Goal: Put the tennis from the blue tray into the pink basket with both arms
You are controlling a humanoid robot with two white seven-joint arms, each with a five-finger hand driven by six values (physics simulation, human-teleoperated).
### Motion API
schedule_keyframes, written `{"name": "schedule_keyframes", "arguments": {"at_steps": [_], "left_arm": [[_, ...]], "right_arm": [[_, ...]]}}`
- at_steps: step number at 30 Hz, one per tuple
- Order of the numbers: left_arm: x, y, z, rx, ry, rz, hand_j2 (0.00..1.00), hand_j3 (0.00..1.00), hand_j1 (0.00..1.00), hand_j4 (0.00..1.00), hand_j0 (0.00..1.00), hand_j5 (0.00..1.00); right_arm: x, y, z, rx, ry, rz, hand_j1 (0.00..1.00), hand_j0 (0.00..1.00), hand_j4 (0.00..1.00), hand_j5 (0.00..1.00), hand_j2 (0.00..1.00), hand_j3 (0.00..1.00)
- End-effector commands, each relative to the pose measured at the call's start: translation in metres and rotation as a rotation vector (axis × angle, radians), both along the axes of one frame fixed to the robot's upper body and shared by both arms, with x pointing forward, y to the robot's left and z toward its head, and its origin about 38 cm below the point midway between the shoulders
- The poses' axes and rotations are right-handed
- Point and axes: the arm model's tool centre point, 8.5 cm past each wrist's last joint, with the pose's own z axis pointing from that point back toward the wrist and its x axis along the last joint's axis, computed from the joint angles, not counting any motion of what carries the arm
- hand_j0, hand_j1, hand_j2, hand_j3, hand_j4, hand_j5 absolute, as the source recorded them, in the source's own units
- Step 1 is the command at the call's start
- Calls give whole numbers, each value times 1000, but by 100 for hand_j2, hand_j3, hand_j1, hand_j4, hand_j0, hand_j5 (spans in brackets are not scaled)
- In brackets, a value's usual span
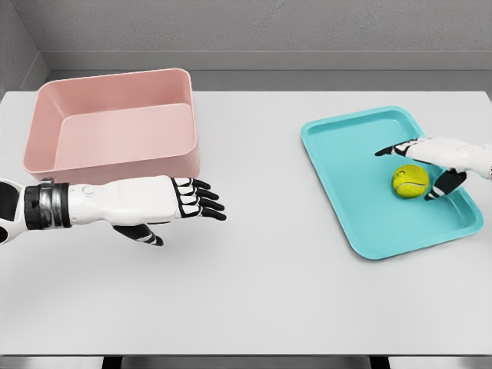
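While the left hand [165, 201] hovers over the surface [261, 292] with fingers spread, holding nothing, the ball [410, 181] lies in the tray [346, 146], between the right hand's [442, 163] spread fingers. Farther off stands the basket [108, 165].

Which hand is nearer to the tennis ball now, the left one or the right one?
Right. The right hand is over the blue tray, fingers spread around the tennis ball. The left hand hovers far across the table, in front of the pink basket.
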Motion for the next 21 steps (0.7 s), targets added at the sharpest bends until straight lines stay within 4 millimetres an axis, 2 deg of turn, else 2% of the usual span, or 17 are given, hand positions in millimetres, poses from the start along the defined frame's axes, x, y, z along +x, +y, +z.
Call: {"name": "schedule_keyframes", "arguments": {"at_steps": [1, 12, 21], "left_arm": [[0, 0, 1, -5, 3, 3, 100, 100, 100, 100, 100, 100], [0, 0, 1, -4, 2, 3, 100, 100, 100, 100, 100, 100], [0, 0, 1, -3, 2, 2, 100, 100, 100, 100, 100, 100]], "right_arm": [[0, 1, -6, 2, 13, -2, 100, 100, 100, 100, 100, 100], [-2, 1, -14, -10, 35, -2, 99, 99, 99, 99, 99, 99], [0, -4, -17, -13, 44, -18, 94, 94, 94, 94, 94, 94]]}}
